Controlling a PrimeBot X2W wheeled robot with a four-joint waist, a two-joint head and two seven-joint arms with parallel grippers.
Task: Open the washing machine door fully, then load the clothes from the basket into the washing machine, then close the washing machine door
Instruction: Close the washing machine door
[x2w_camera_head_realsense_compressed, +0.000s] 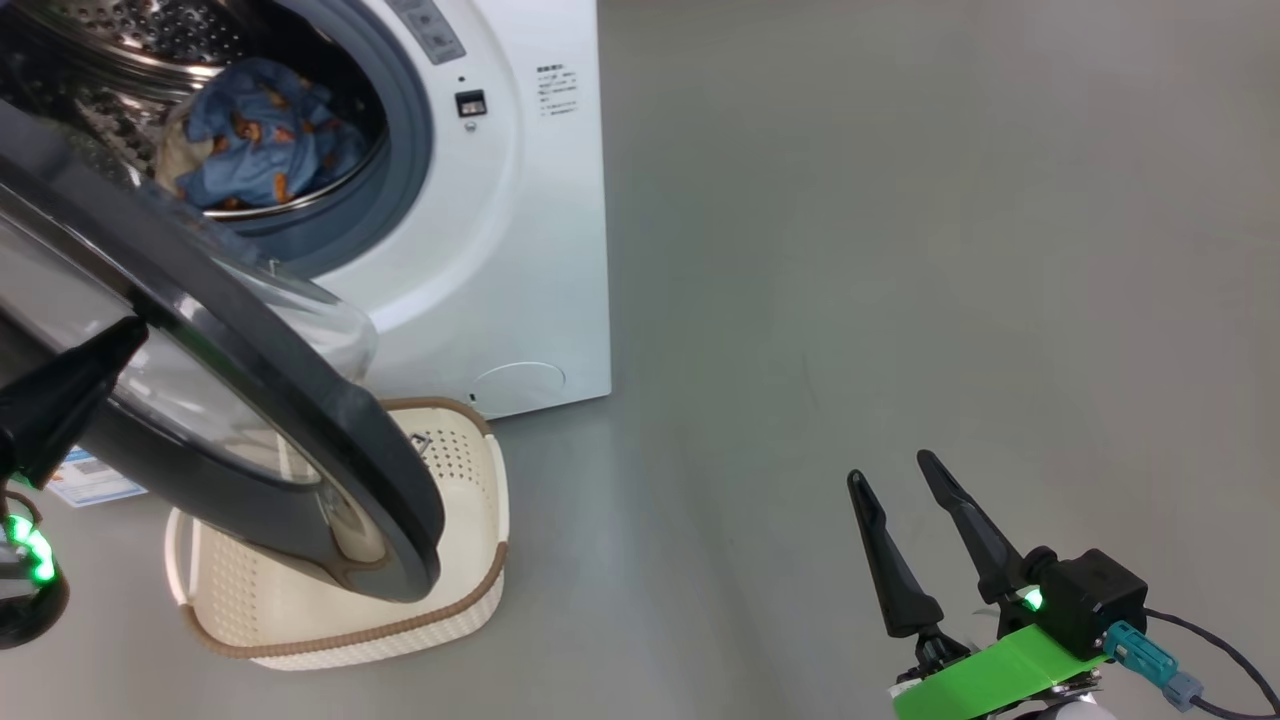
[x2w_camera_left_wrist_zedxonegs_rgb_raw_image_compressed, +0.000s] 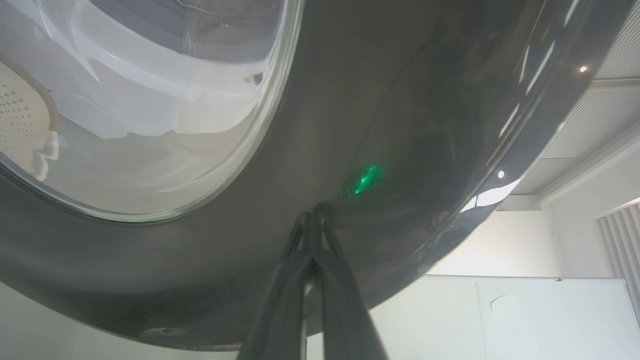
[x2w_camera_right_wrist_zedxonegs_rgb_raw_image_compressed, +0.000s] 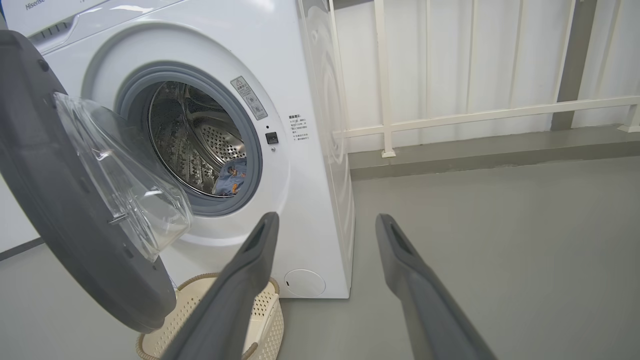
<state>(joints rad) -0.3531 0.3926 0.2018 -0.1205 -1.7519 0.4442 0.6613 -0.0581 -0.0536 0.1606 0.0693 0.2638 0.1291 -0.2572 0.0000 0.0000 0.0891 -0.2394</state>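
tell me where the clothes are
The clothes lie inside the washing machine, upper left of the head view, behind the open door and above the basket.

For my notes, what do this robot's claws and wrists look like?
The right claw has two long, tapered black fingers on a black block over a bright green plate; a teal connector feeds a black cable. The left claw has matching dark fingers and a green wrist light.
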